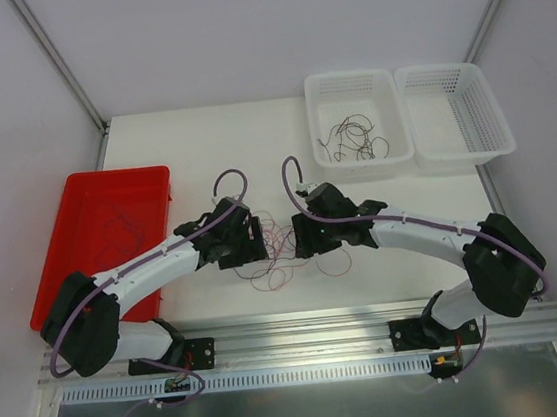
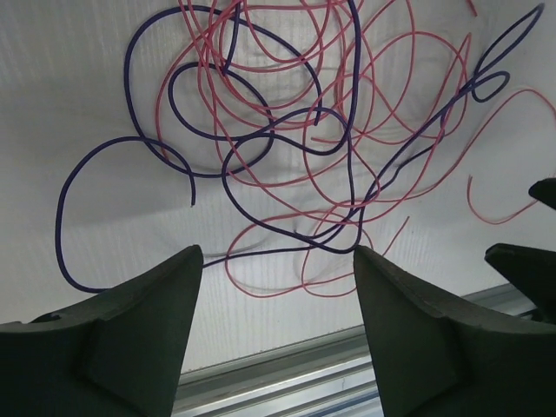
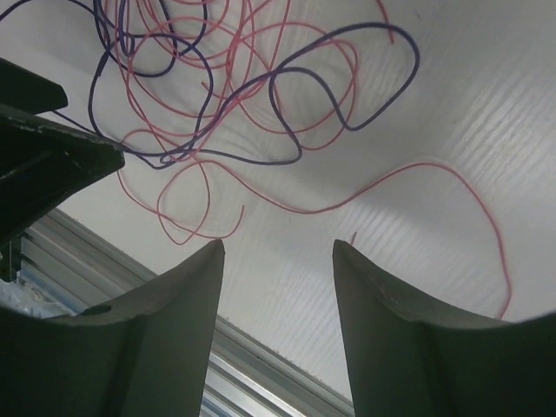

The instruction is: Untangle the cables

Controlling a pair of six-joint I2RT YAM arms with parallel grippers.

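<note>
Thin pink and purple wire cables (image 1: 280, 257): tangled by table (image 1: 181, 149) near edge, flanked, presumably for two-sided pulling; left jaws, right jaws parted, empty.

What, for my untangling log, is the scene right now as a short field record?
tangle: pink-red and purple cables looped together on the white table, between the two grippers
left gripper: open, over the tangle's near edge, nothing held
right gripper: open, beside the tangle, nothing held
left basket: dark cables inside
right basket: no cables seen
red tray: faint dark strands inside, too faint to tell more
</note>
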